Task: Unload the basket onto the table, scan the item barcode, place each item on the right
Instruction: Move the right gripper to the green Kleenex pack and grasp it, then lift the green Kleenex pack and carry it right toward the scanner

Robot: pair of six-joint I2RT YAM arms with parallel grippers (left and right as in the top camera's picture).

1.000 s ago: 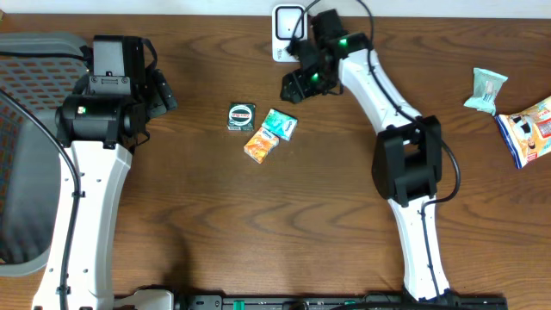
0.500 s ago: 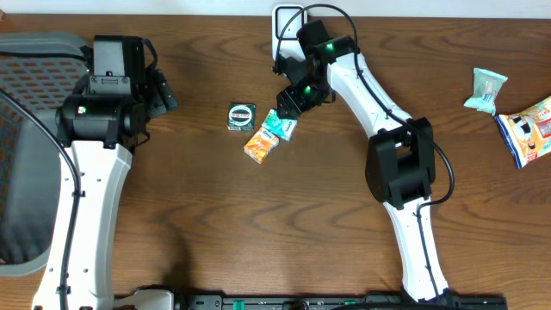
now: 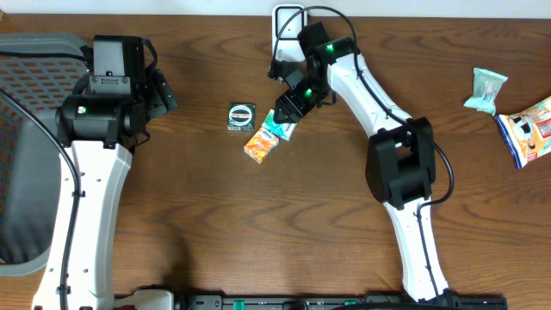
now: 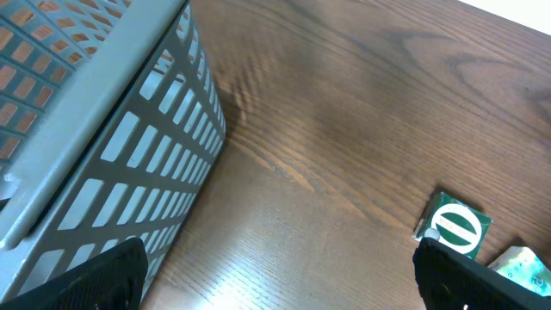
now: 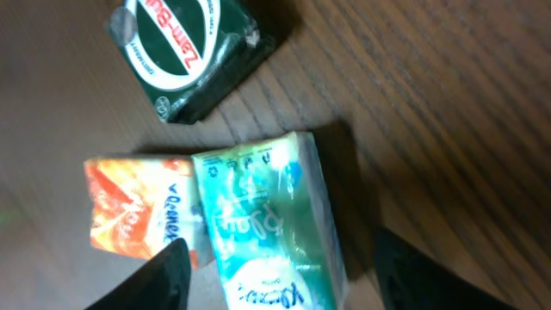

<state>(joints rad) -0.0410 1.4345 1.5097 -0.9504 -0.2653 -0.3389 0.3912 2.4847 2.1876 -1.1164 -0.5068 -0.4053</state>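
Left gripper (image 4: pixel 293 280) held wide, empty, beside grey basket (image 4: pixel 103 129). Mid-table: dark green packet (image 5: pixel 185 52), then orange packet (image 5: pixel 138 220), touched by teal packet (image 5: pixel 258 198). Teal packet straddled by right gripper (image 5: pixel 280 250), jaws parted, nothing clamped yet. Risk judged: orange packet pinched along by nearer finger, or thin wrapper squeezed out, barcode left hidden.

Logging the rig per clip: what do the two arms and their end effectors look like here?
The left arm and right arm share white links and bulky black joint housings with small green lights. Black cables loop along the right arm. The left end effector and right end effector are black, each with two dark fingers.
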